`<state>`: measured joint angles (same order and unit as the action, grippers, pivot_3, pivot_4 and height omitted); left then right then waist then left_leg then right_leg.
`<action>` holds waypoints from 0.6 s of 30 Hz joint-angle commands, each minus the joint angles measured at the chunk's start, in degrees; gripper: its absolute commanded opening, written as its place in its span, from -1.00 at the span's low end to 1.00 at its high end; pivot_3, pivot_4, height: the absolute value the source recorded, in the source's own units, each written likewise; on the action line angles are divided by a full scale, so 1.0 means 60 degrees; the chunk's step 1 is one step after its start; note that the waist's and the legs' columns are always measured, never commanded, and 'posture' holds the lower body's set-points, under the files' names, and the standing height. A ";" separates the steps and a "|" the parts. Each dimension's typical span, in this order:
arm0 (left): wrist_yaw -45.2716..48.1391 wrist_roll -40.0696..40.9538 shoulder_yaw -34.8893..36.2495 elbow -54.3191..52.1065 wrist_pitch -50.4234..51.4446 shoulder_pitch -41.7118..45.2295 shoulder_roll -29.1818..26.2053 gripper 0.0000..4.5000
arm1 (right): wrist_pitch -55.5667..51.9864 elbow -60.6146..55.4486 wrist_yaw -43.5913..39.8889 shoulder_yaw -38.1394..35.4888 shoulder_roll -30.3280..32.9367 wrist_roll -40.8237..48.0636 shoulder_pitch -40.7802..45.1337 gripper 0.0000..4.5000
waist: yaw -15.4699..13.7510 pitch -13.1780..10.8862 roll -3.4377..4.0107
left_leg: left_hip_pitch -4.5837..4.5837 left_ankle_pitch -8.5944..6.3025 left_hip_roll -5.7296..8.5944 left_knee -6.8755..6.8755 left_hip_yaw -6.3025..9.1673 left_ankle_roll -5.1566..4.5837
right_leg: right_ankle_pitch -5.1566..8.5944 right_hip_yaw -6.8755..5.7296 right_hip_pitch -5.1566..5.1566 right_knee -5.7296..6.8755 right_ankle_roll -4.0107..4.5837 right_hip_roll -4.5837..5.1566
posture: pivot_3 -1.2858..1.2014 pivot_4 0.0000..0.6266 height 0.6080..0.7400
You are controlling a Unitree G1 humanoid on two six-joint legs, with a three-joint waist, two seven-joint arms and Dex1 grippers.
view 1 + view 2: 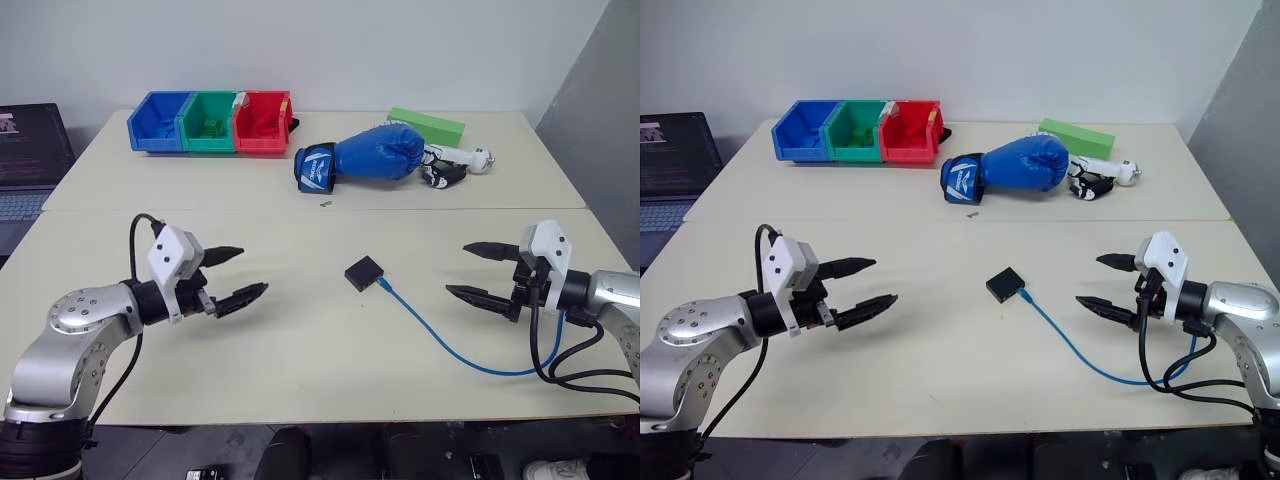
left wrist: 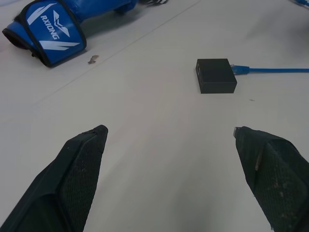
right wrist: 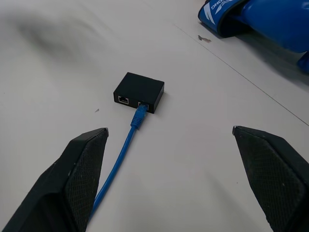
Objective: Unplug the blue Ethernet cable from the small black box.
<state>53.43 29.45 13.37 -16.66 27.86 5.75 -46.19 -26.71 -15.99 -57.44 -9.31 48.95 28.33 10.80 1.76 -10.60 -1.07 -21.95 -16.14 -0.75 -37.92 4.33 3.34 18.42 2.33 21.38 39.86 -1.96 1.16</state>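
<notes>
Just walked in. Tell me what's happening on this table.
A two-armed robot is set up to pull a blue cable out of a small black box in the middle of the table. The cable is plugged into the box. Both the left gripper and the right gripper hover open on either side, holding nothing and touching neither piece. A blue boxing glove and three coloured bins sit farther back, untouched.

small black box (image 3: pixel 139 91): matt, smooth plastic
blue ethernet cable (image 3: pixel 118 162): smooth, slightly glossy sheath
my fingers (image 2: pixel 72 179): black, finely stippled, matt
table (image 1: pixel 300 340): pale, smooth, matt
boxing glove (image 1: pixel 370 155): shiny blue leather-like skin
bins (image 1: pixel 212 122): glossy plastic
</notes>
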 commanded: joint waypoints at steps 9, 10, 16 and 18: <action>0.0240 0.0025 0.0227 -0.0464 -0.0265 -0.0305 -0.0279 0.99 | 0.0134 -0.0235 0.0010 -0.0020 -0.0012 -0.0011 0.0141 0.94 | -0.0002 -0.0001 0.0001 | -0.0001 0.0000 -0.0001 0.0000 0.0002 0.0000 | 0.0000 0.0001 -0.0001 -0.0001 0.0000 0.0001 | 0.03 -0.52 1.00; 0.0185 0.0040 0.0192 -0.0521 -0.0151 -0.0269 -0.0284 0.99 | 0.0171 -0.0261 0.0077 0.0017 -0.0068 -0.0054 0.0134 0.94 | -0.0003 -0.0001 0.0001 | -0.0001 0.0000 0.0000 0.0000 0.0002 0.0000 | 0.0000 0.0002 -0.0001 -0.0001 0.0000 0.0001 | 0.03 -0.52 1.00; 0.0859 -0.0086 -0.0455 -0.0756 -0.0511 -0.0096 -0.0440 0.99 | 0.0247 -0.0836 0.1732 0.1294 -0.1611 -0.0882 -0.0034 0.94 | 0.0010 -0.0001 0.0000 | -0.0001 0.0000 -0.0002 0.0001 0.0004 0.0000 | 0.0000 0.0003 -0.0001 0.0000 0.0000 0.0001 | 0.03 -0.52 1.00; 0.1170 -0.0055 -0.0617 -0.0794 -0.0602 -0.0052 -0.0523 0.99 | 0.0331 -0.0832 0.2244 0.1840 -0.2112 -0.1424 -0.0101 0.94 | 0.0017 -0.0002 0.0002 | 0.0000 0.0000 -0.0004 0.0003 0.0007 0.0001 | 0.0000 0.0005 0.0000 0.0002 0.0001 -0.0004 | 0.03 -0.52 1.00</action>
<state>58.52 28.83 10.03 -19.68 25.67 4.77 -48.03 -25.91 -19.33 -46.96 -0.49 37.27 22.37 10.43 1.87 -10.61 -1.06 -21.97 -16.13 -0.77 -37.90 4.40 3.35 18.43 2.37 21.40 39.89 -1.94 1.13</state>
